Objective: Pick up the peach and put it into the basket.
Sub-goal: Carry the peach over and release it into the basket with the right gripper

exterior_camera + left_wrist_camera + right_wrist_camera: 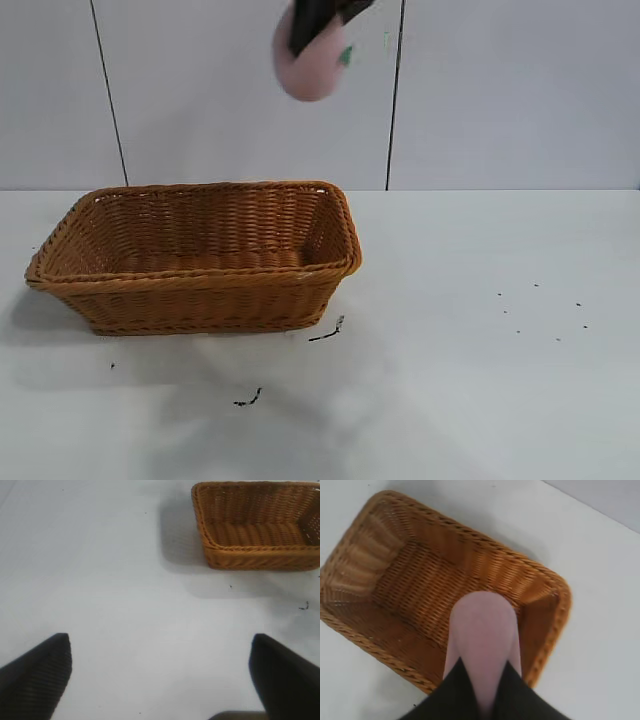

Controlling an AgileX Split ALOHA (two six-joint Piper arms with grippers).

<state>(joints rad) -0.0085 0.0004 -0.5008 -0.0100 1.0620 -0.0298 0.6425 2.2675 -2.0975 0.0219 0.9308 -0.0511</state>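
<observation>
White table (480, 400): one basket (200, 290); right fingers (455, 690) clamp one peach (312, 68) above (left fingers (37, 675) apart)

White table (500, 400) is carrying scattered dark specks (540, 310) toward its right edge; pale panelled wall (200, 90) with dark vertical seams (110, 95) is standing behind.

The basket (200, 262) is open at the top, and no object is seen inside it; its woven floor is exposed. Entry from above is bounded only by the flared walls and the braided rim. High above the basket's right end, the peach (312, 65) is held clamped in the right gripper (318, 28), with open air between the peach and the rim. The worktop (490, 350) to the right of the basket and in front of it is occupied only by small dark specks. The left gripper (160, 677) is held spread over bare worktop, well apart from the basket.
</observation>
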